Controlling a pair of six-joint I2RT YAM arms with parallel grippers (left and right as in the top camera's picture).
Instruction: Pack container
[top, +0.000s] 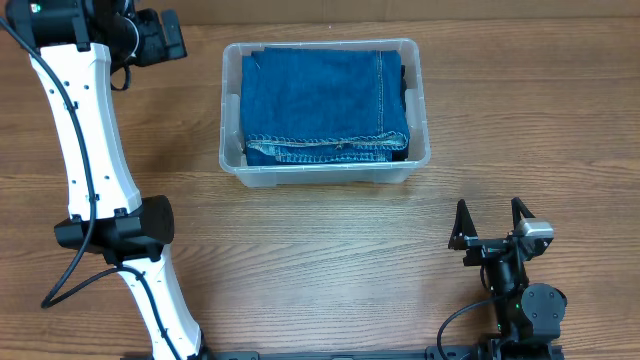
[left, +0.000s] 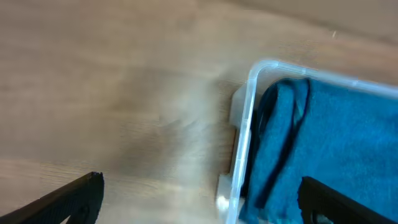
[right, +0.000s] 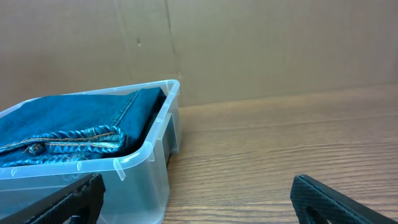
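The clear plastic rectangular bin (top: 418, 100) stood on the far half of the brown wooden table (top: 300, 260), about midway across it, open side up. Its long axis ran left to right across the table, one long wall facing the robot.

A folded pair of blue denim jeans (top: 320, 95) lay flat inside. It filled nearly the whole floor and rose to about rim level in the right wrist view. The stacked stitched edges of the denim lay along the near long wall. A dark strip showed between the denim and the right end wall; what it was could not be told.

The left gripper (left: 200, 180) hung beyond the bin's far-left corner, fingers spread wide and holding nothing; that view was blurred. The right gripper (top: 490, 215) sat low near the table's front right, well apart from the bin, its two fingers likewise parted and empty.
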